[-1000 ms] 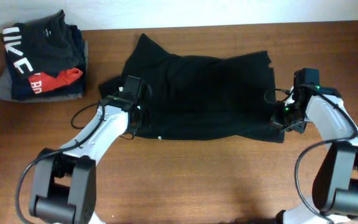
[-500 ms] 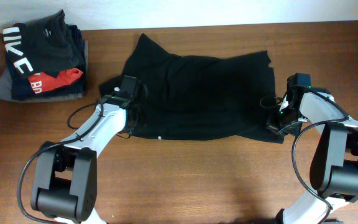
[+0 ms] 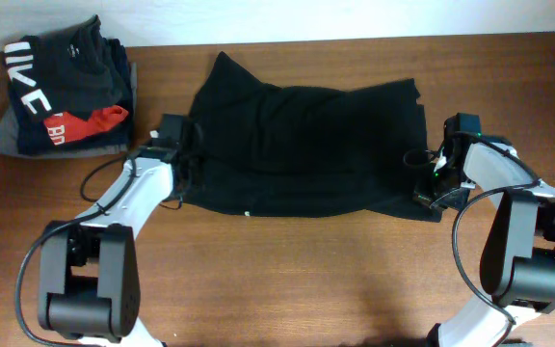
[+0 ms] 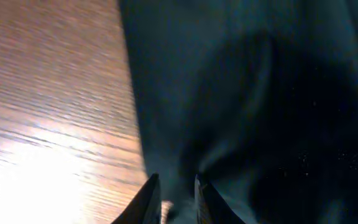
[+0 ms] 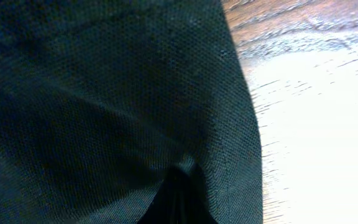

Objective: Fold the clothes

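The black garment [image 3: 306,135] lies spread across the middle of the table, partly folded, with a tiny white mark on its front hem. My left gripper [image 3: 183,172] is at its left edge. In the left wrist view the jaws [image 4: 178,199] are nearly closed, with the fabric's edge [image 4: 241,93] below them. My right gripper [image 3: 430,193] is at the garment's lower right corner. In the right wrist view it [image 5: 180,193] is shut on a puckered fold of the cloth [image 5: 104,93].
A pile of folded garments [image 3: 61,92] stands at the back left, topped by a dark shirt with big white letters over red and grey pieces. Bare brown wooden table [image 3: 306,280] runs along the front. A white wall borders the far edge.
My left gripper has moved left and slightly back, passing over the garment's left edge. My right gripper moved down a little a second ago and has held still since.
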Robot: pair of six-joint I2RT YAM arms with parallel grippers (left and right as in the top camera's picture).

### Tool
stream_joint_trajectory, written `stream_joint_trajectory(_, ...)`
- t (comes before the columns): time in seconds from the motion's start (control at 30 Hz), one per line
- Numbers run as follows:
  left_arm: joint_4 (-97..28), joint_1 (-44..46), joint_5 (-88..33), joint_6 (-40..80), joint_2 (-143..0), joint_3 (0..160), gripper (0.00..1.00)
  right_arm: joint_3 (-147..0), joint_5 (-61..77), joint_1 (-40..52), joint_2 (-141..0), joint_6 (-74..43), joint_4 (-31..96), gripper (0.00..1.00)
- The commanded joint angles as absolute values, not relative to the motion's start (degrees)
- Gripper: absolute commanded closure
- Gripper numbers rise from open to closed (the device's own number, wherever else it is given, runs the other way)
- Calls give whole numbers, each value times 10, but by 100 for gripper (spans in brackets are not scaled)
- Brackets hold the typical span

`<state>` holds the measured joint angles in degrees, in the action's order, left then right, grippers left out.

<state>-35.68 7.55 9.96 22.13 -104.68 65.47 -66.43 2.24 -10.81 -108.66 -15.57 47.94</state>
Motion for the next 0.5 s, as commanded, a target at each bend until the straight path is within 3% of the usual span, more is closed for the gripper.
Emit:
stream_joint_trajectory(0.0,-354,56,110,209,-1053,663,80,-657,-35,-110,-1110,-155,479,96)
stream_joint_trajectory(0.13,-354,36,110,208,-1053,663,80,-657,-33,-110,-1110,-155,478,96)
stream_joint_trajectory(0.3,-403,26,105,209,-1044,691,99,-657,-33,-110,-1110,-155,478,96)
stream_joint_trajectory(0.47,-471,38,66,209,-1001,743,100,-657,-33,-110,-1110,-155,475,96)
